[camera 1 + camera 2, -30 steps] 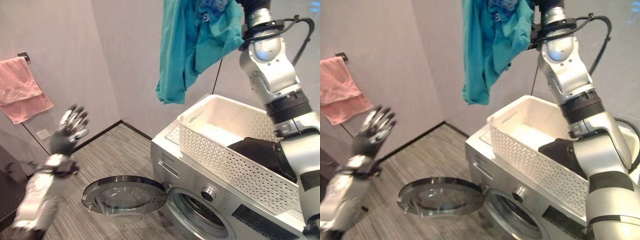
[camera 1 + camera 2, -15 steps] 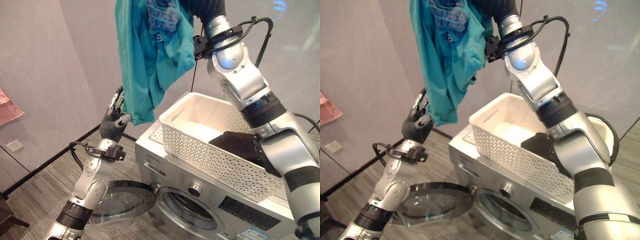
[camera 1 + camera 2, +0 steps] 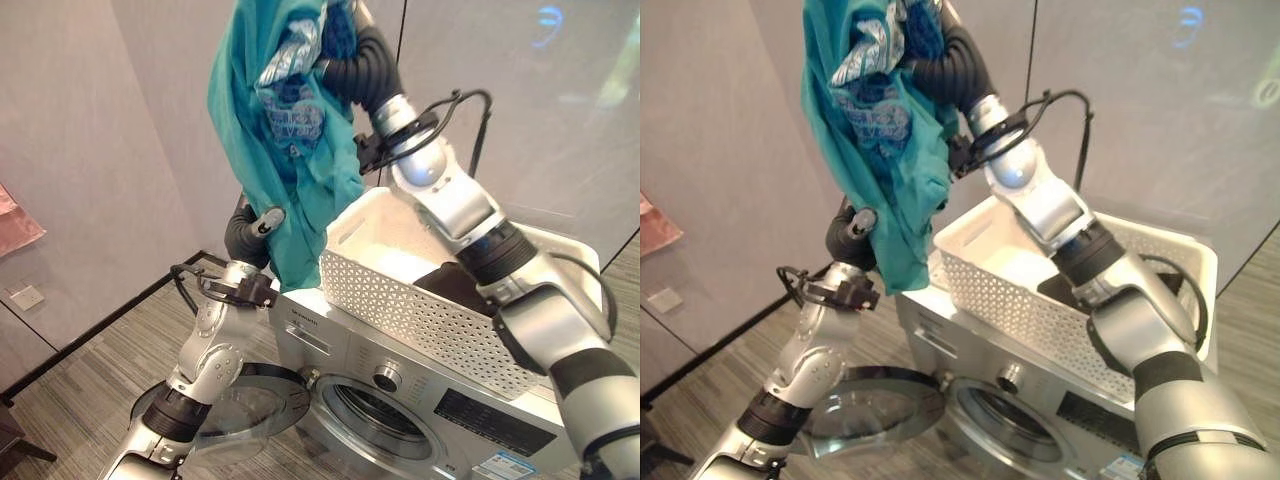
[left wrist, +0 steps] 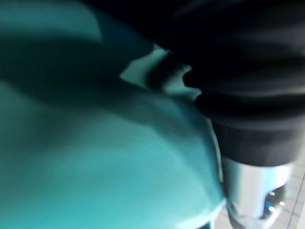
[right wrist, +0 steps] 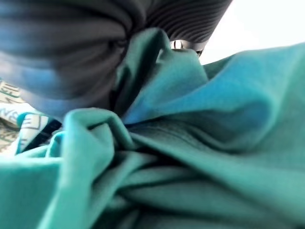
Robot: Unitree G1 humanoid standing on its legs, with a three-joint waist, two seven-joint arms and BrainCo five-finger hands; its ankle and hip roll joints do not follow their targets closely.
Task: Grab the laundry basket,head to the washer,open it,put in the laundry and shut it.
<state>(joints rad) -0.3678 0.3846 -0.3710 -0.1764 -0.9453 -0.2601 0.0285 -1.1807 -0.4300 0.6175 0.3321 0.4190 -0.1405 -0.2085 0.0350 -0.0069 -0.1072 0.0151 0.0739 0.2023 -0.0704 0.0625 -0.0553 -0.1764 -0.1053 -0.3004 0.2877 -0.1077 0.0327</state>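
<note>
A teal shirt [image 3: 285, 150] hangs high above the washer's left front corner, bunched at its top in my right hand [image 3: 345, 50], which is shut on it. In the right wrist view the teal cloth [image 5: 190, 157] gathers under the dark cover. My left hand [image 3: 250, 232] is raised against the shirt's lower edge, partly behind the cloth. The white laundry basket [image 3: 420, 310] stands on top of the silver washer [image 3: 330, 345] with a dark garment [image 3: 455, 283] inside. The round washer door [image 3: 245, 405] is swung open to the left, and the drum opening [image 3: 375, 415] shows.
A pink towel [image 3: 15, 225] hangs on the left wall above a socket [image 3: 25, 297]. Grey walls meet in a corner behind the washer. Wood-look floor [image 3: 90, 400] spreads to the left of the open door.
The camera has swung right. My left hand rose from out over the floor up to the shirt's lower edge. My right arm brought the shirt down and nearer the basket's left end.
</note>
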